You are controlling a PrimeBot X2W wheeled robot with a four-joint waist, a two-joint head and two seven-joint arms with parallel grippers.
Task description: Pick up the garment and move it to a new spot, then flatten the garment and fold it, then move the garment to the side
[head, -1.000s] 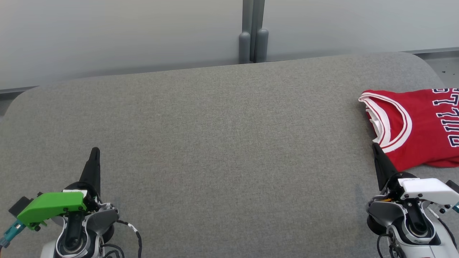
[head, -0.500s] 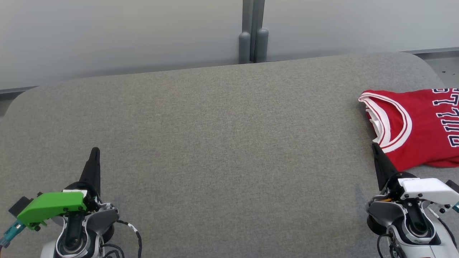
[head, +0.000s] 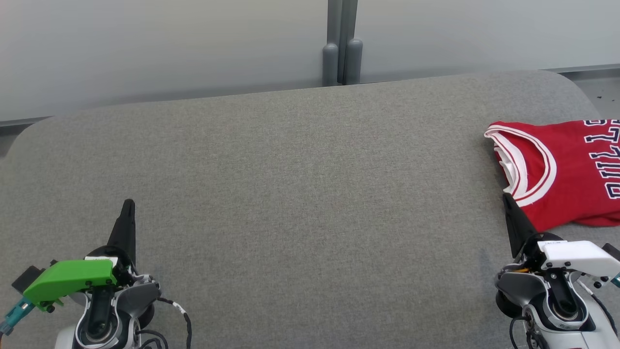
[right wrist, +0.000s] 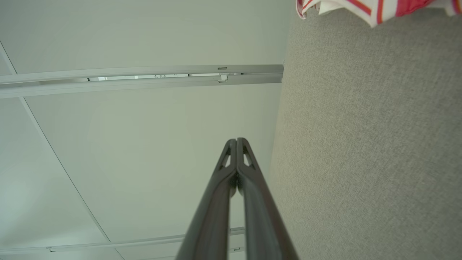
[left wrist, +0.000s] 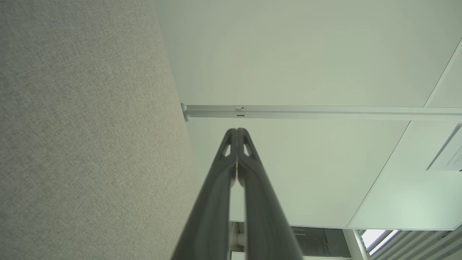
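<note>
We see the left tool (head: 128, 203) and right tool (head: 506, 198) closed and empty; the red garment (head: 569, 169) lies at the right edge of the table (head: 310, 194), just beyond the right tool. A one-layer pinch there, we judge, could drag it off.

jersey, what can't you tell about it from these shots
- Head view: the picture's right edge cuts off the red jersey, so its lettering and full outline are incomplete.
- Head view: the shut right tool covers its near edge; contact cannot be told.
- Right wrist view: the top edge cuts off all but a strip of trim.
</note>
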